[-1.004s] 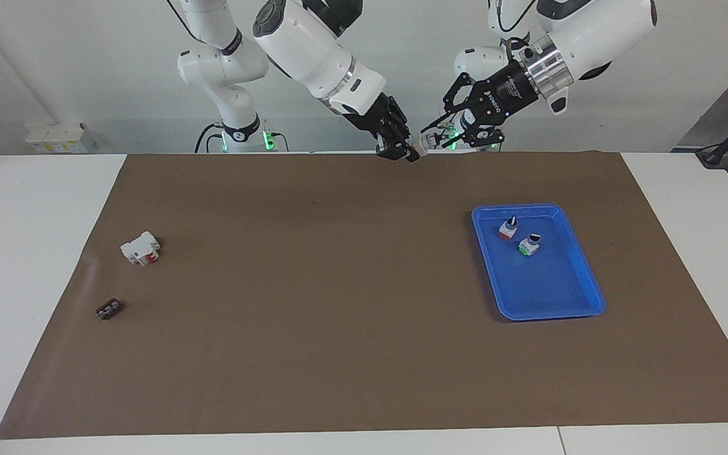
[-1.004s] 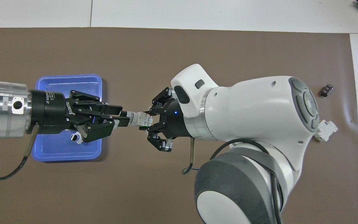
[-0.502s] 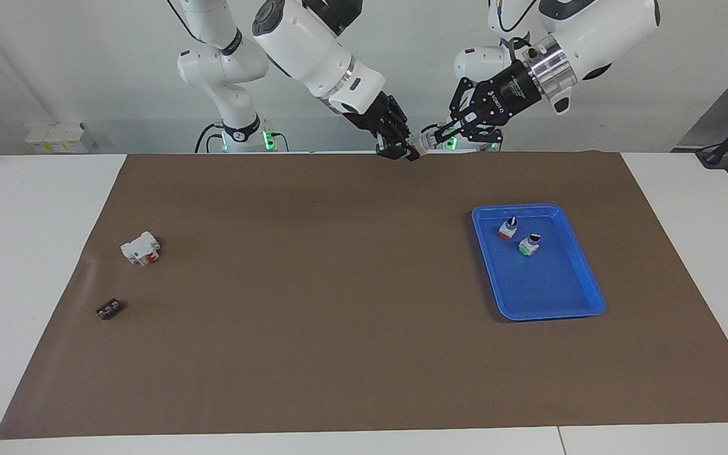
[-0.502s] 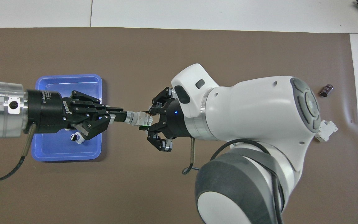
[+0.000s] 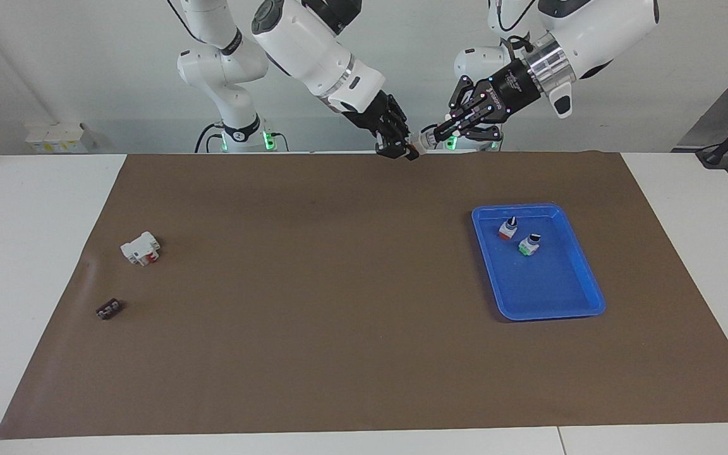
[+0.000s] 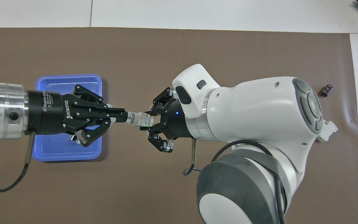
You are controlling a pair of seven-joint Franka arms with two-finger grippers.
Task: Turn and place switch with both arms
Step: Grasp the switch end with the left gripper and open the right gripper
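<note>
The switch [image 5: 419, 143] hangs in the air between my two grippers, above the middle of the brown mat. In the overhead view its white body and silvery collar [image 6: 140, 118] show. My right gripper [image 5: 405, 150] is shut on the white body, also seen in the overhead view [image 6: 150, 119]. My left gripper [image 5: 435, 134] is shut on the black knob end; in the overhead view [image 6: 123, 116] its fingers hide the knob. The two grippers face each other in one line.
A blue tray [image 5: 553, 291] toward the left arm's end holds a red-ended switch [image 5: 508, 229] and a green-ended switch [image 5: 529, 245]. Toward the right arm's end lie a white block with a red part [image 5: 140, 248] and a small dark piece [image 5: 108, 309].
My left gripper has closed on the knob end and its wrist has rolled about its own axis. The right gripper and the switch body have stayed in place.
</note>
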